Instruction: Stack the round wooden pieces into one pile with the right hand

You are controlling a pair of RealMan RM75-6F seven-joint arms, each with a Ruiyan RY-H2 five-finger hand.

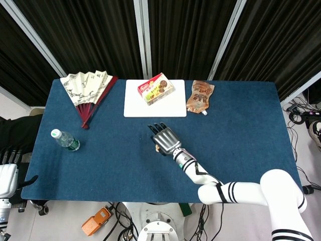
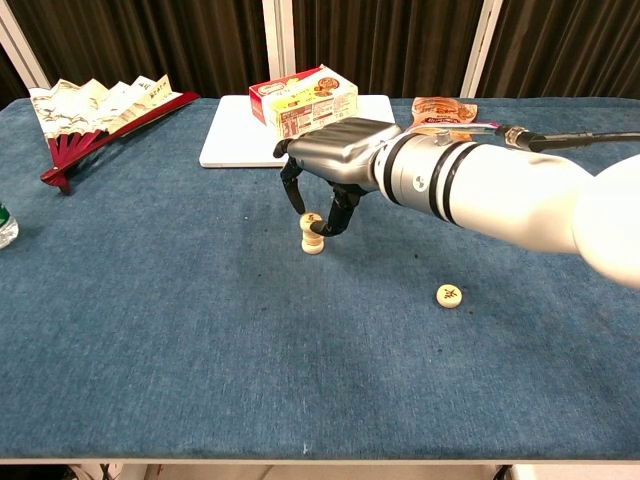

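Note:
A short pile of round wooden pieces (image 2: 313, 238) stands mid-table; in the head view only its edge (image 1: 157, 148) shows beside my right hand. That hand (image 2: 330, 165) (image 1: 165, 137) hovers over the pile with its fingers pointing down around the top piece. One fingertip (image 2: 322, 227) touches the pile's right side, and the finger on the left reaches the top piece's left edge. A single loose piece (image 2: 449, 295) lies flat on the cloth to the right, under my forearm. My left hand (image 1: 10, 156) sits off the table's left edge, barely visible.
At the back stand a white board (image 2: 240, 140) carrying a snack box (image 2: 305, 100), a brown pouch (image 2: 440, 110) and a folding fan (image 2: 100, 110). A plastic bottle (image 1: 65, 140) stands near the left edge.

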